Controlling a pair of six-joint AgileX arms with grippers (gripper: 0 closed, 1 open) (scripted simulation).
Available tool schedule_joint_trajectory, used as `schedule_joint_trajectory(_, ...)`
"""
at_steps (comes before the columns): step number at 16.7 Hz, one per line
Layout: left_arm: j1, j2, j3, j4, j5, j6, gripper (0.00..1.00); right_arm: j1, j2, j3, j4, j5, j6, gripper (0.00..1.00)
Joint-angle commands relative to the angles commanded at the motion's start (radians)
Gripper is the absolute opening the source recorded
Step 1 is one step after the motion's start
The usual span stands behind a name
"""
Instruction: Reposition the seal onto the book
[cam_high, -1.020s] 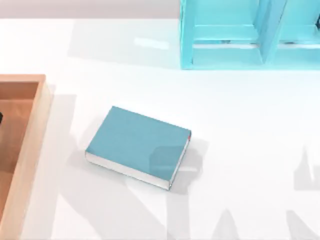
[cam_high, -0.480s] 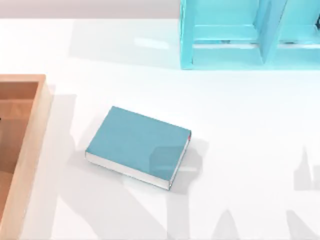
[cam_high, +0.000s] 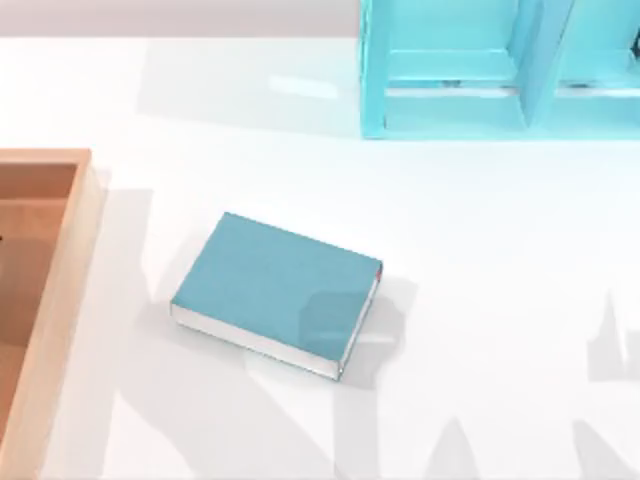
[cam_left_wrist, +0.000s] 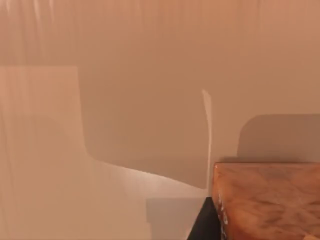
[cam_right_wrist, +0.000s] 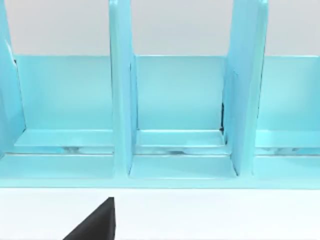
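**White table with a teal book, a wooden tray and a blue shelf unit**

Seen from above, a plain white table (cam_high: 480, 260) fills the scene, crossed by soft grey shadows along its near edge and around the book. The book (cam_high: 270, 285) is a thick teal-blue hardcover lying flat, slightly left of centre and turned at an angle, with white page edges along its near side and a small red mark at its right corner. Its cover is bare.

At the table's left edge sits a wooden tray (cam_high: 62, 290) with a raised pale rim and a brown floor. At the far side, right of centre, stands a light-blue shelf unit (cam_high: 450, 75) divided by upright panels.

The left wrist camera looks closely at a pale tan wooden surface. The seal (cam_left_wrist: 270, 200), a brown-orange block with a wood-like grain, appears at the frame's corner, with a dark piece of the left gripper (cam_left_wrist: 206, 222) just beside it. Whether the jaws are clamped on it cannot be told.

The right wrist camera faces the shelf unit's open compartments across the white table, with a dark part of the right gripper (cam_right_wrist: 95, 222) in the foreground. Its jaw state cannot be told.
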Motion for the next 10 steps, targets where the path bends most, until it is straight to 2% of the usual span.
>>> schedule_joint_trajectory(1, 0.000, 0.000, 0.000, 0.000, 0.000, 0.000, 0.02, 0.000, 0.000, 0.000, 0.000, 0.000, 0.000, 1.00)
schedule_joint_trajectory(2, 0.000, 0.000, 0.000, 0.000, 0.000, 0.000, 0.00, 0.000, 0.000, 0.000, 0.000, 0.000, 0.000, 1.00)
schedule_joint_trajectory(10, -0.002, -0.002, 0.000, 0.000, 0.000, 0.001, 0.00, 0.000, 0.000, 0.000, 0.000, 0.000, 0.000, 1.00)
